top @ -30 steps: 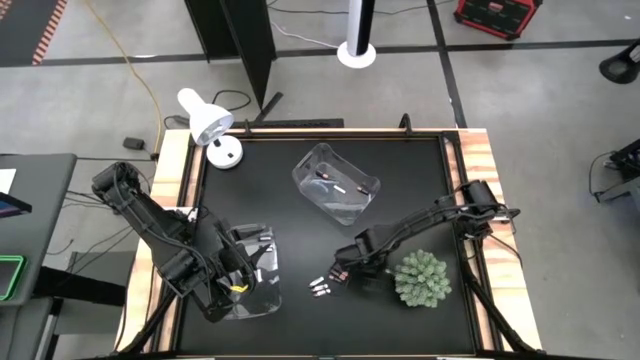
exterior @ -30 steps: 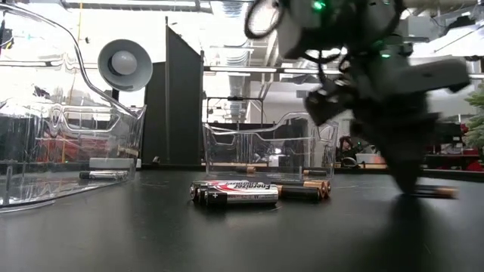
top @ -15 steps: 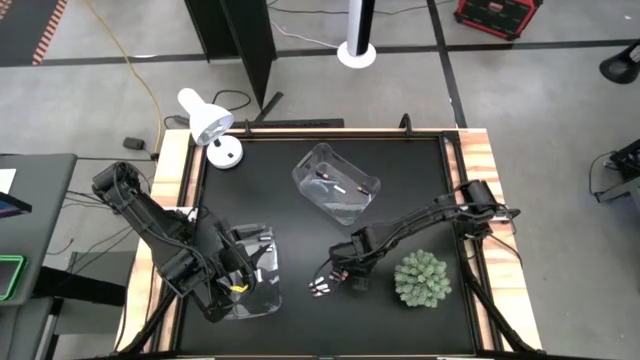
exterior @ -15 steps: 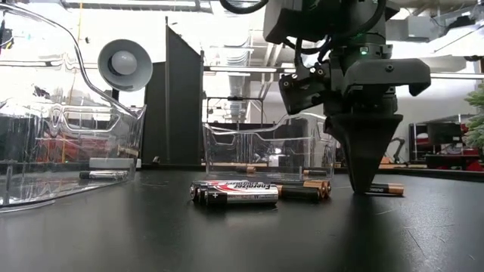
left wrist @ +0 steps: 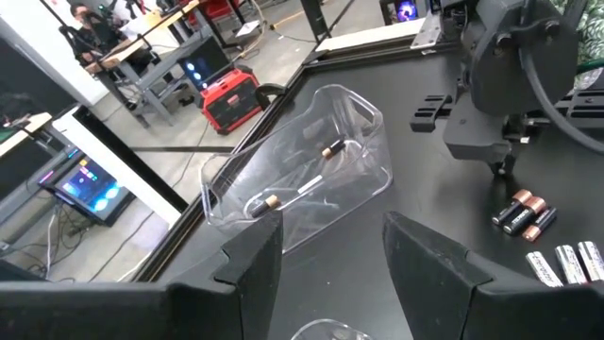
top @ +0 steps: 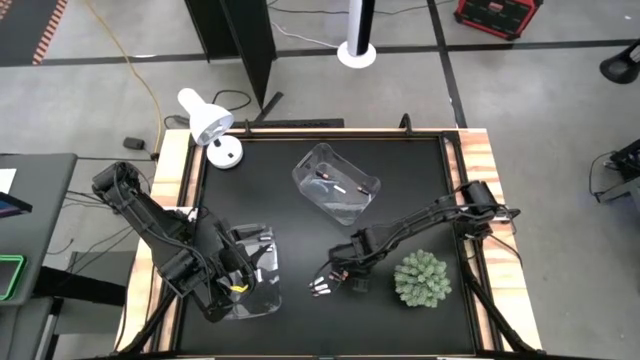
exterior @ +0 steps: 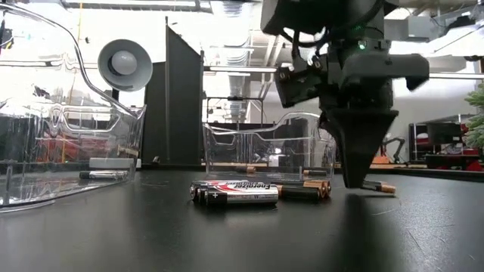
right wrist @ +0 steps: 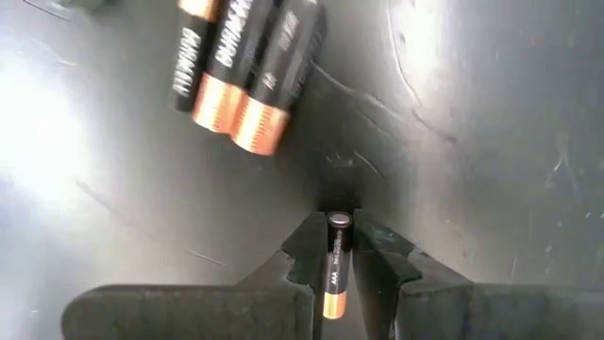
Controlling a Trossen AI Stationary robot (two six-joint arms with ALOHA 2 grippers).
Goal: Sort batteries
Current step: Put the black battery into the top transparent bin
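Right hand: pinched one copper-ended battery just above the table.
Left hand: wide, empty, waiting at the near bin.
Risk: the thin battery could roll out of the grip.

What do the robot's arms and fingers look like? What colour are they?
Both arms are dark, almost black, built from chunky jointed segments with thin cables running along them. The left arm carries a small yellow mark near its gripper. The right gripper tapers to a narrow wedge under a boxy body with a small green light. The left gripper's fingers are broad, flat, matte black slabs.
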